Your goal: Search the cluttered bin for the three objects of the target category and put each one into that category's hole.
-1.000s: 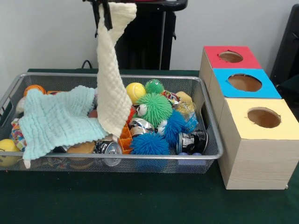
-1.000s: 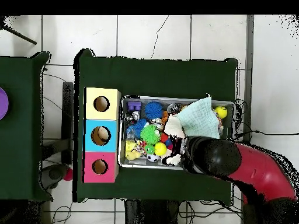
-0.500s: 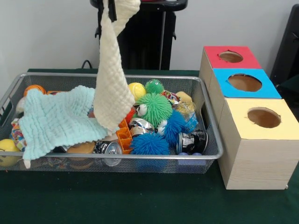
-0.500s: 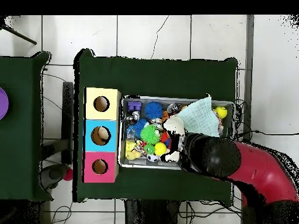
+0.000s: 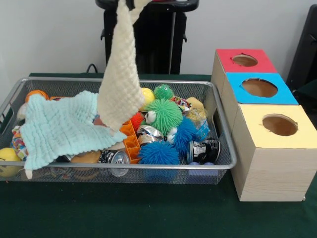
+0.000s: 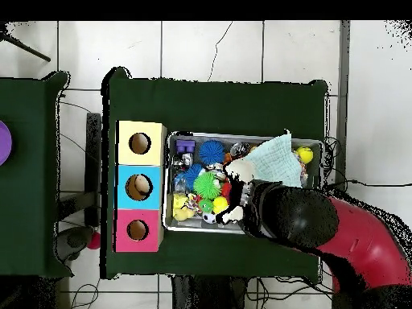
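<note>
A cream waffle cloth (image 5: 119,84) hangs from the top edge of the front view, over the wire bin (image 5: 148,166). My gripper (image 5: 128,3) is shut on its upper end, with only dark tips showing there. The cloth's lower end dangles just above a mint cloth (image 5: 59,129) that covers the bin's left half. In the overhead view the arm's black head (image 6: 286,213) hides the gripper, and pale patches of the cream cloth (image 6: 239,170) show beside it. To the right stand three boxes with holes: red (image 5: 245,60), blue (image 5: 260,88) and yellow (image 5: 278,124).
The bin's right half holds a big green spiky ball (image 5: 163,115), blue spiky balls (image 5: 158,152), a small green one (image 5: 163,91), a yellow ball (image 5: 147,95), crushed cans (image 5: 116,158) and an orange block (image 5: 131,141). Another yellow ball (image 5: 7,161) lies at the left end.
The gripper has risen and shifted slightly right in the front view, nearly out of the picture. The cream cloth went up with it, and its lower end lifted off the toys.
</note>
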Tool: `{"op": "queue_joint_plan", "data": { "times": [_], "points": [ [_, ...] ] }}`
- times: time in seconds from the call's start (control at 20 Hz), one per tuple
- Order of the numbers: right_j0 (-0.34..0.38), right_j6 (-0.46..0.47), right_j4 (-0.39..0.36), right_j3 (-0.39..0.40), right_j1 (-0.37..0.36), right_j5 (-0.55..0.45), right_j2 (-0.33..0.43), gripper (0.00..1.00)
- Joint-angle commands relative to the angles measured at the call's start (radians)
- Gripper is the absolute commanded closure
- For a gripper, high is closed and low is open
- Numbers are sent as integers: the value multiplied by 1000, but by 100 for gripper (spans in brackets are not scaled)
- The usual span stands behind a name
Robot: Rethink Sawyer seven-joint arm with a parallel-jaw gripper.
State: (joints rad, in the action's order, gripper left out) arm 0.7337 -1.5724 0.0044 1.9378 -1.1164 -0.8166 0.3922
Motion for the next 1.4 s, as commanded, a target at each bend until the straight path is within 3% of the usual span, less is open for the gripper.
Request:
{"op": "queue_joint_plan", "data": {
  "times": [0.05, 0.4, 0.6, 0.7, 0.85, 1.1, 1.4],
  "points": [
    [11, 53, 156, 179, -36, -32, 108, 100],
    [-2, 43, 280, 271, -18, 95, 142, 100],
    [-26, 2, 293, 305, 7, 187, 153, 100],
    [-37, -19, 270, 315, 28, 232, 151, 100],
    [-76, -49, 155, 291, 77, 264, 103, 100],
    [-96, -64, 129, 291, 121, 322, 96, 100],
    [-88, -34, 89, 256, 110, 264, 82, 100]
  ]
}}
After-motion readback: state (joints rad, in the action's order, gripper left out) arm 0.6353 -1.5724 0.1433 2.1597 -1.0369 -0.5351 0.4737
